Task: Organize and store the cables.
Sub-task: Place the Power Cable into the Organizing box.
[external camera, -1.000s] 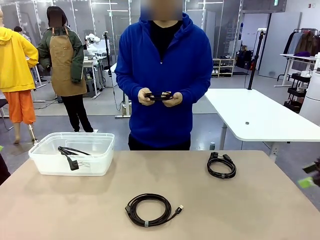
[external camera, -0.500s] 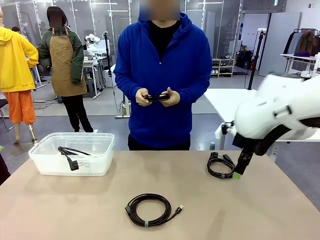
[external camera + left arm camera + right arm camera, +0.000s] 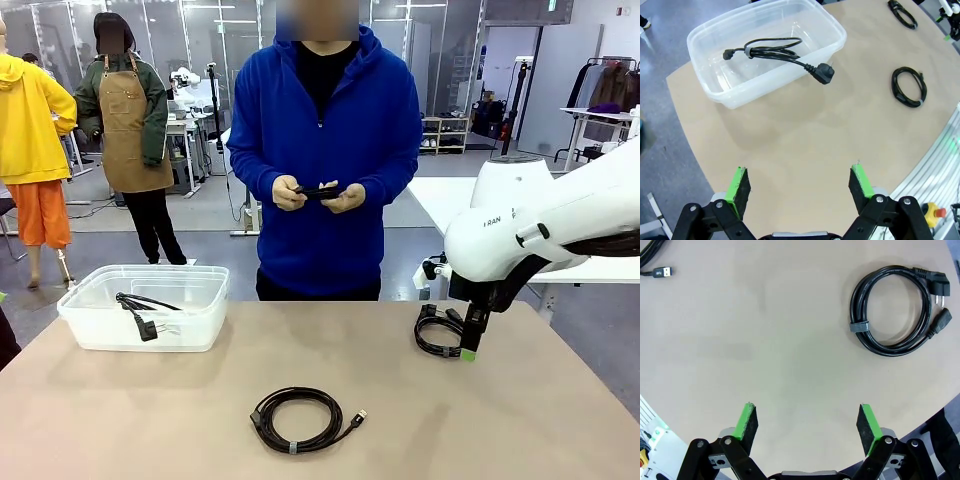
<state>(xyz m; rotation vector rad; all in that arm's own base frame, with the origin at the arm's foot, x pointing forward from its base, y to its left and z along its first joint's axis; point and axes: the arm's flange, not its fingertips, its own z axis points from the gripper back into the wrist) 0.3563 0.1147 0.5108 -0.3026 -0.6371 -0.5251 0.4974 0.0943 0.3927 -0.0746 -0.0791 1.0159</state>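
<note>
A coiled black power cord point(image 3: 442, 334) with a two-pin plug lies at the table's right, also in the right wrist view point(image 3: 897, 310). My right gripper point(image 3: 466, 340) hangs just above its right side, open point(image 3: 807, 422), with nothing between the pads. A larger USB coil point(image 3: 297, 420) lies front centre, also in the left wrist view point(image 3: 909, 86). Another cord point(image 3: 775, 50) rests inside the clear plastic bin point(image 3: 100, 335) at the left. The person holds a small coil point(image 3: 320, 192) in both hands. My left gripper point(image 3: 800, 182) is open, high above the table's near left part.
The bin's rim point(image 3: 835, 30) stands well ahead of my left gripper. A white table point(image 3: 520, 235) stands behind at the right. Two dressed mannequins stand far back left. A red stop button point(image 3: 939, 212) sits off the table's edge.
My right arm swung in from the right edge and now hangs over the power cord coil, slightly lower and farther left than half a second ago. The person's hands shifted a little on their coil.
</note>
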